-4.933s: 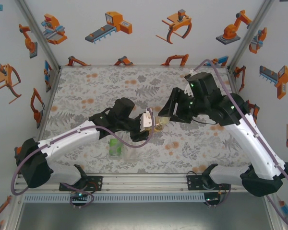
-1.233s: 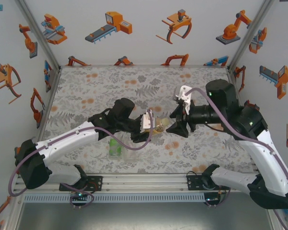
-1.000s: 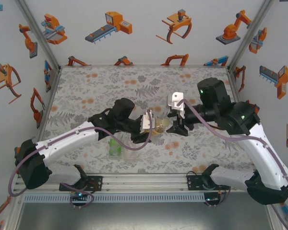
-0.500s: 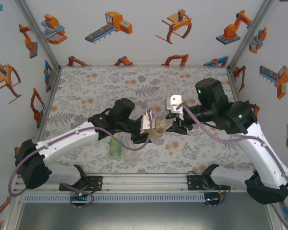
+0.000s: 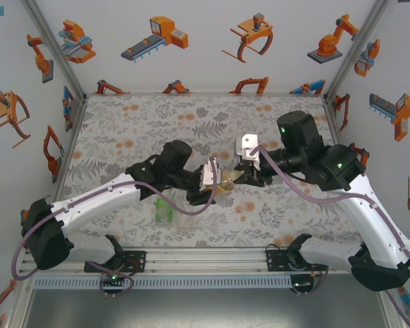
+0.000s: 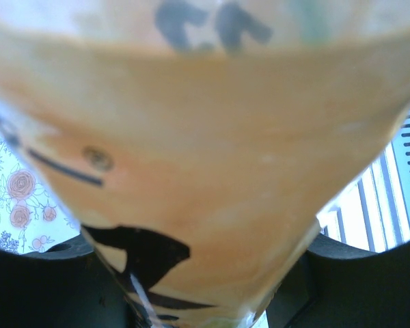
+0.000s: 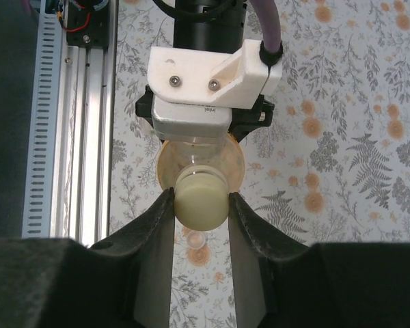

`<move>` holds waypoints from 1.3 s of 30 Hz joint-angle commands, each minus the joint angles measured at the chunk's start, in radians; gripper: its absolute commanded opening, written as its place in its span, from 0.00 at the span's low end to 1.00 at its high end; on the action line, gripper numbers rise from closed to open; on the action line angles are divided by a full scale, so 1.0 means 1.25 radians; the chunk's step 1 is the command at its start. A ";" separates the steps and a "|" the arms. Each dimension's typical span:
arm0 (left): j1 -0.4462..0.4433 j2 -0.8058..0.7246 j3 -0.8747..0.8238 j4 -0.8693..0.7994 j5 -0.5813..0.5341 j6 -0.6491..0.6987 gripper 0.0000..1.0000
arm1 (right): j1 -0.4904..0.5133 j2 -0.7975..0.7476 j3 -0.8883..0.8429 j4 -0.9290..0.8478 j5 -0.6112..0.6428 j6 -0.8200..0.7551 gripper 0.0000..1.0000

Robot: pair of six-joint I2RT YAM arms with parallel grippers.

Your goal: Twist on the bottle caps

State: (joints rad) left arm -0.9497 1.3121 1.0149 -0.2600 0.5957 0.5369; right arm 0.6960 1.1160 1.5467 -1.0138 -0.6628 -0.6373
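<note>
My left gripper (image 5: 215, 179) is shut on the amber bottle (image 5: 225, 182) and holds it tilted above the table's middle, neck toward the right arm. In the left wrist view the bottle's yellow label (image 6: 205, 171) with dark characters sits between the dark fingers (image 6: 41, 287). My right gripper (image 7: 200, 197) is shut on the yellowish cap (image 7: 201, 202), which sits on the bottle's neck in front of the amber shoulder (image 7: 234, 164). Both fingers press the cap's sides. From above, the right gripper (image 5: 240, 177) meets the bottle's neck end.
A short green bottle (image 5: 165, 210) and a clear bottle (image 5: 188, 219) rest on the flowered tablecloth (image 5: 123, 130) near the front edge, under the left arm. A small pale round thing (image 7: 196, 239) lies on the cloth below the cap. The aluminium rail (image 7: 68, 137) runs along the near edge.
The right gripper has closed from partly open onto the cap and edged left toward the bottle. The left arm and the bottle have stayed still.
</note>
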 commanded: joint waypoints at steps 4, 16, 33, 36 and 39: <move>-0.007 -0.010 0.030 0.007 0.017 0.008 0.00 | 0.004 0.001 0.012 -0.033 -0.010 0.003 0.13; -0.009 0.014 0.046 -0.003 0.020 -0.008 0.00 | 0.066 0.074 0.117 -0.174 0.053 -0.060 0.00; -0.010 0.008 0.027 0.046 -0.009 -0.020 0.00 | 0.086 0.025 -0.038 0.078 0.279 0.646 0.00; -0.010 0.011 0.024 0.057 -0.016 -0.021 0.00 | 0.086 0.007 -0.075 0.112 0.364 0.887 0.00; -0.010 0.013 0.022 0.070 -0.020 -0.023 0.00 | 0.086 0.012 -0.083 0.088 0.423 1.123 0.00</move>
State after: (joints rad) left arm -0.9546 1.3334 1.0233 -0.3218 0.5282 0.5236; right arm 0.7898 1.1065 1.4769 -0.9314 -0.2394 0.3294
